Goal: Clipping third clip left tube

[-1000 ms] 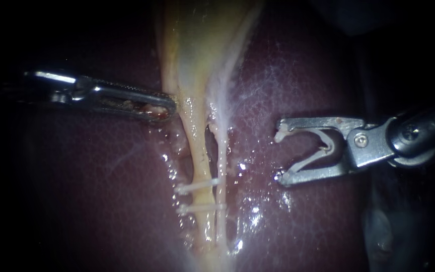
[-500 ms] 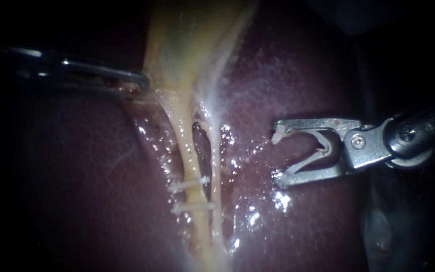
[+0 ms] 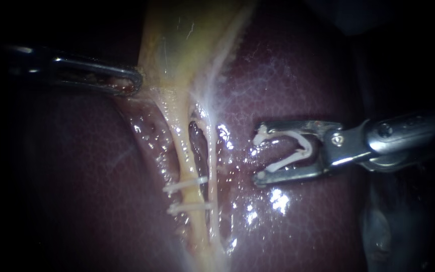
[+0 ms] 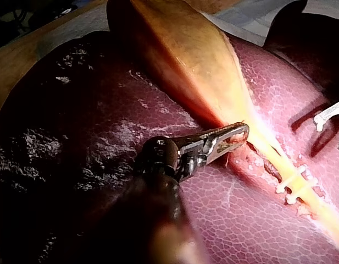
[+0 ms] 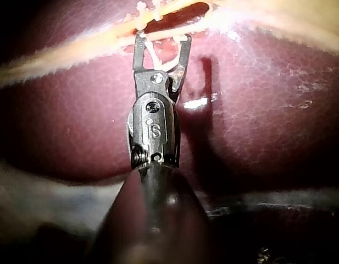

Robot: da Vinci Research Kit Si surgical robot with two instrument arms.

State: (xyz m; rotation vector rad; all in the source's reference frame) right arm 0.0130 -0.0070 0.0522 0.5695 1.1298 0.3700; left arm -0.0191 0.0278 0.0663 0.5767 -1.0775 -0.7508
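The yellowish left tube (image 3: 181, 146) runs down from the gallbladder (image 3: 187, 40) and carries two white clips (image 3: 186, 184) close together, also seen in the left wrist view as clips (image 4: 293, 182). A thinner pale right tube (image 3: 212, 161) lies beside it. My left instrument (image 3: 133, 83) is shut on the gallbladder's edge and holds it taut; the left wrist view shows that grip on my left instrument (image 4: 242, 133). My right instrument (image 3: 259, 157) carries an open white clip (image 3: 290, 153) between its spread jaws, just right of the tubes and apart from them. In the right wrist view my right instrument (image 5: 162, 39) points at the tubes (image 5: 92, 47).
Dark red, wet liver (image 3: 303, 75) surrounds the tubes on both sides. A dark slit (image 3: 196, 133) opens between the two tubes above the clips. The edges of the endoscope view are dark.
My left instrument pulled the gallbladder edge up and to the left, stretching the tubes. My right instrument moved left with its clip, closer to the tubes.
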